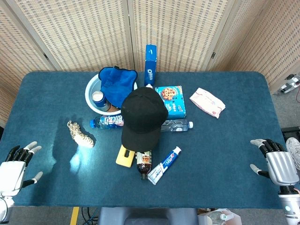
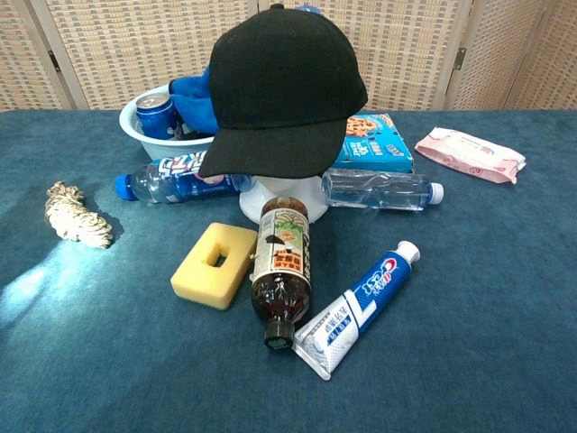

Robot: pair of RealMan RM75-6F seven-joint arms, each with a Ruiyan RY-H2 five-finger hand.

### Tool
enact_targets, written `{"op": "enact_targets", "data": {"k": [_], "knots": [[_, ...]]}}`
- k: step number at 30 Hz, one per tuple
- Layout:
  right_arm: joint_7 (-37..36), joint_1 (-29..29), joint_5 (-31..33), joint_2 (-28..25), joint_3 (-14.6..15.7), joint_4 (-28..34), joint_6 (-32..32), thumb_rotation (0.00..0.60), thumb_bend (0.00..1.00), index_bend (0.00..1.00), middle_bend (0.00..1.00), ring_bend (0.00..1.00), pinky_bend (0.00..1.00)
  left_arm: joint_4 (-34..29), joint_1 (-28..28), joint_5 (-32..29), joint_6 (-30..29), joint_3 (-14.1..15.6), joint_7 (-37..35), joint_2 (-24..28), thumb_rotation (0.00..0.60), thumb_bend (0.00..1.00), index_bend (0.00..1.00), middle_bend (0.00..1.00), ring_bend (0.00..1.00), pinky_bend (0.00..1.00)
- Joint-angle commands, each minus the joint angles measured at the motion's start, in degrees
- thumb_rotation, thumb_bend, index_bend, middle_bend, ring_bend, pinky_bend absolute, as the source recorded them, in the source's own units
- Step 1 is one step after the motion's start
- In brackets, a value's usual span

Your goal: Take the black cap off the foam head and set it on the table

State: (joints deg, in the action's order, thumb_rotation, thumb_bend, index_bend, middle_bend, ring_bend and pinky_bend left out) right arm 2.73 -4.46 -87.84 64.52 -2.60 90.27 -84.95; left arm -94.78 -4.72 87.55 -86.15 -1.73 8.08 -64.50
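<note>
The black cap (image 1: 141, 117) (image 2: 281, 90) sits on the white foam head (image 2: 281, 194) at the middle of the table, its brim toward the front edge. Only the head's base shows under the brim in the chest view. My left hand (image 1: 15, 166) hovers at the table's front left corner with its fingers apart and nothing in it. My right hand (image 1: 276, 161) hovers at the front right edge, fingers apart and empty. Both hands are far from the cap and neither shows in the chest view.
Around the head lie a yellow sponge (image 2: 215, 264), a brown bottle (image 2: 283, 267), a toothpaste tube (image 2: 358, 308), two plastic bottles (image 2: 381, 190) (image 2: 176, 178), a cookie box (image 2: 377, 140), a white bowl (image 2: 144, 133) with a blue cloth, a wipes pack (image 2: 469, 152) and a pale lumpy object (image 2: 78, 216).
</note>
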Motion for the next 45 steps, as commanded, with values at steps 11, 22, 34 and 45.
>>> {"op": "enact_targets", "data": {"k": [11, 22, 34, 45], "knots": [[-1.0, 0.2, -0.7, -0.4, -0.1, -0.3, -0.9, 0.600, 0.00, 0.30, 0.29, 0.21, 0.30, -0.5, 0.4, 0.9, -1.1, 0.2, 0.2, 0.2, 0.600, 0.17, 0.23, 0.15, 0.18, 0.08], [-0.9, -1.1, -3.4, -0.5, 0.0, -0.1, -0.8, 0.600, 0.00, 0.30, 0.29, 0.21, 0.30, -1.0, 0.4, 1.2, -0.9, 0.5, 0.3, 0.7, 0.600, 0.17, 0.23, 0.15, 0.18, 0.08], [2.4, -9.3, -11.8, -0.9, -1.0, 3.9, 4.7, 0.600, 0.00, 0.31, 0.29, 0.21, 0.30, -1.3, -0.2, 1.7, -0.5, 0.4, 0.5, 0.6, 0.600, 0.17, 0.23, 0.15, 0.18, 0.08], [6.7, -18.3, -18.3, 2.7, -2.8, 6.2, 10.7, 0.600, 0.00, 0.34, 0.29, 0.14, 0.22, -2.2, -0.8, 2.0, 0.4, 0.5, 1.3, 1.4, 0.600, 0.17, 0.23, 0.14, 0.18, 0.08]]}}
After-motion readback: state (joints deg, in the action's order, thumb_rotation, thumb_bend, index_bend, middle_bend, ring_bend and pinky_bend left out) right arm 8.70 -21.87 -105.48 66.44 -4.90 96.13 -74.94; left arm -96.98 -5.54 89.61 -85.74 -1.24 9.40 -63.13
